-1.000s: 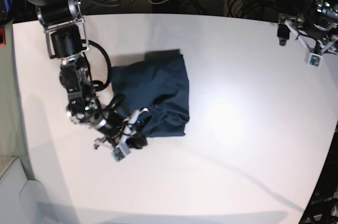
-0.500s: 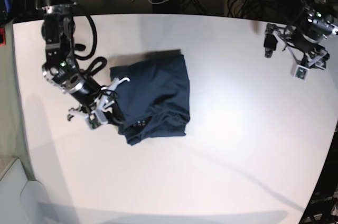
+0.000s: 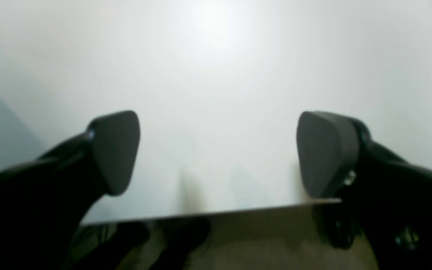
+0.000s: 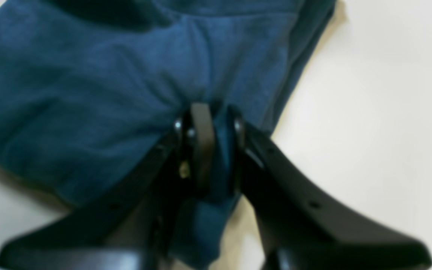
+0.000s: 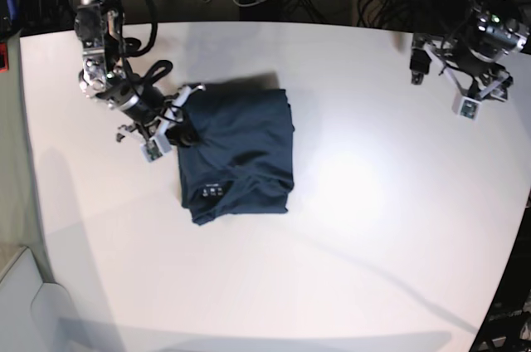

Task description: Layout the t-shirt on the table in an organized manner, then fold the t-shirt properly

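Fold nearly complete

T-shirt [image 5: 241, 153] lies in a compact rectangle, table [image 5: 373, 227] left-centre. Right gripper [image 4: 210, 127] presses its left edge; left gripper [image 3: 216, 153] hangs wide, empty, far right. Backing off remains.

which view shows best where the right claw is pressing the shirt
The right wrist view: the right claw sits nearly shut against the t-shirt, close up. The base view shows the whole folded shirt on the table but the claw is tiny. The left wrist view shows no shirt.
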